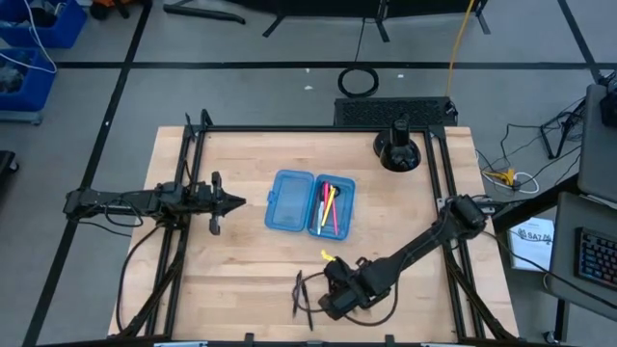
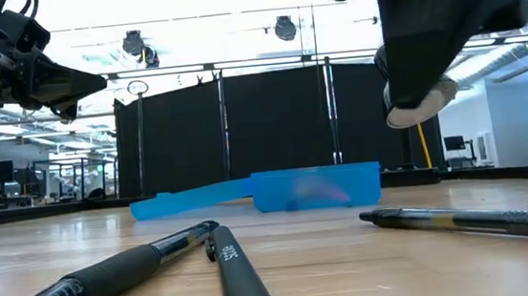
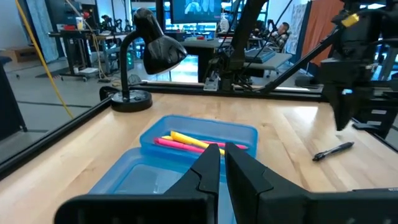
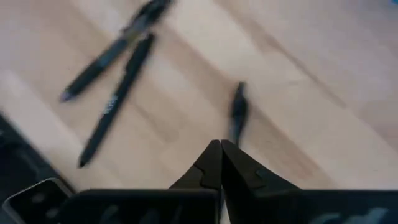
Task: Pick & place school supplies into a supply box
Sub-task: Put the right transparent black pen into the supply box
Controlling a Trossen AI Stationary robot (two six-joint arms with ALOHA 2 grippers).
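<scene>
Wooden table (image 1: 241,280), black pens (image 1: 301,294) near front edge.

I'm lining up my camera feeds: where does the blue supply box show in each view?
High view: the open supply box lies at the table's centre, between the two arms.
Low view: it sits mid-picture, beyond the black pens.
Left wrist view: it is straight ahead of the left pincer, at.
Right wrist view: just a sliver of it, at the top right corner.
Shared landmark: the black stand, also at.
</scene>
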